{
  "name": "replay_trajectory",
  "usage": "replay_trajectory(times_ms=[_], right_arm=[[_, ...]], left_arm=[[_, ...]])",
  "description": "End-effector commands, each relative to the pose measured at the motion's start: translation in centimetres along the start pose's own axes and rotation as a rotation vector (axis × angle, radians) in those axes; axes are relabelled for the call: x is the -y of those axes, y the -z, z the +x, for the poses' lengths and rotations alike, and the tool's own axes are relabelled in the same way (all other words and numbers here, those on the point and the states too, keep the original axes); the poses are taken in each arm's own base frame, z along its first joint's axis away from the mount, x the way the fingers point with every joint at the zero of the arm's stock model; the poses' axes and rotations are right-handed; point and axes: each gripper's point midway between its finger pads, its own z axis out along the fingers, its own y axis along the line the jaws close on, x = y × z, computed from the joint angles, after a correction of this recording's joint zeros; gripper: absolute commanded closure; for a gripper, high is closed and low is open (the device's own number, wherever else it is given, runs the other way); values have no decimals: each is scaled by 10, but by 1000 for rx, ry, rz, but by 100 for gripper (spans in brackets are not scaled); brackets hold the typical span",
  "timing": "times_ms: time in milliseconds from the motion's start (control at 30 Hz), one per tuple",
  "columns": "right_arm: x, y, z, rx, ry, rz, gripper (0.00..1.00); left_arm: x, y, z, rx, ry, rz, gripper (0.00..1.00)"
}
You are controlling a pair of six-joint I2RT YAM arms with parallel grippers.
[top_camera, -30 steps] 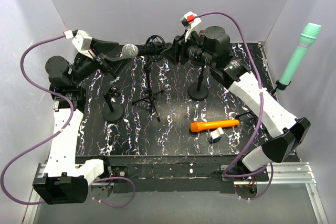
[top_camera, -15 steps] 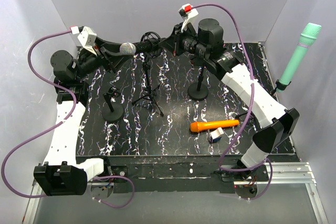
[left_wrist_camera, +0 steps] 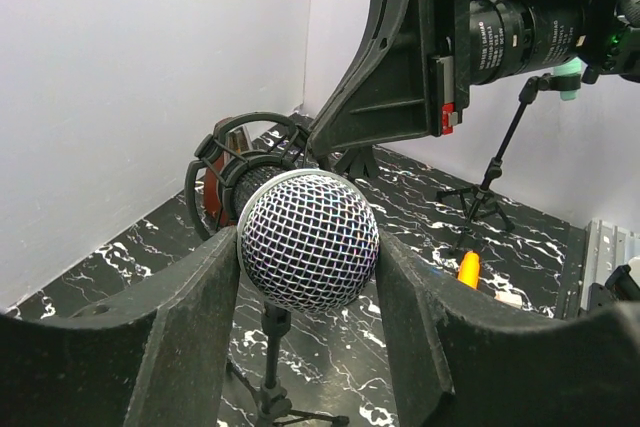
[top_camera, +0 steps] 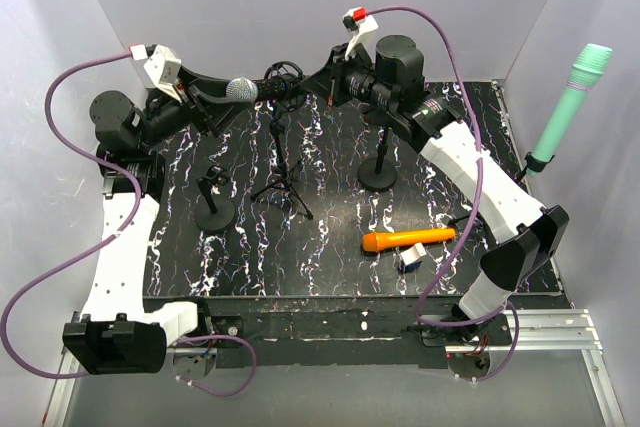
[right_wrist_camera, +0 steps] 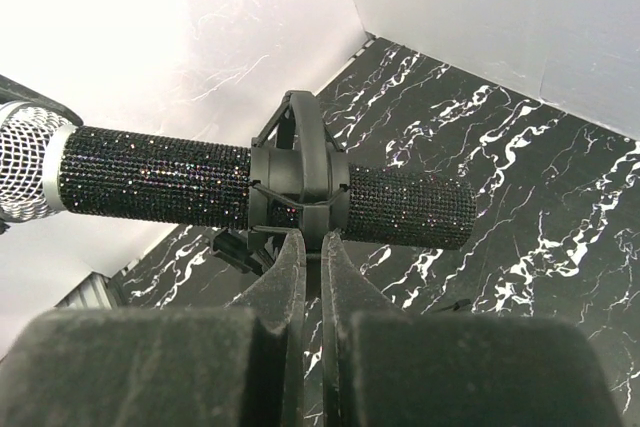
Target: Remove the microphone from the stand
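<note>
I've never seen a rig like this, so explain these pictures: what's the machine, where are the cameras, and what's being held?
These are two robot arms, the left arm and the right arm, bolted at the near edge of a marbled black table. One picture looks down from above and behind them; the other two come from a camera on each wrist, so each shows its own fingers. In the middle a glittery black microphone sits in a ring clip on a tripod stand. The left gripper is closed on its mesh head; the right gripper is shut just under the clip. Also on the table: an orange microphone and two round-based stands.
</note>
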Motion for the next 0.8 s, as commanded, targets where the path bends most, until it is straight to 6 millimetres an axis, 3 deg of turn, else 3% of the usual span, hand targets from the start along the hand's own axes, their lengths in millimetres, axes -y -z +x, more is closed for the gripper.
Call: replay_trajectory(times_ms=[0,267,433,467,533,567,767], right_arm=[[34,-2,-2,4,-23,103,99],[43,0,-2,3,-48,122,99],[45,2,-1,-1,-48,109,99],[40,2,0,-6,-41,84,99],[35,1,1,-12,-43,47,99],[32,1,1,-17,-50,34,99],[33,-4,6,-31,-60,23,99]], left_arm=[[50,15,-48,50,-129,79,100],[77,26,-67,74,-179,111,100],[76,29,-56,56,-177,99,100],[73,29,-51,50,-176,95,94],[61,26,-43,53,-168,58,59],[55,25,-41,62,-173,44,50],[29,14,-25,64,-185,23,36]])
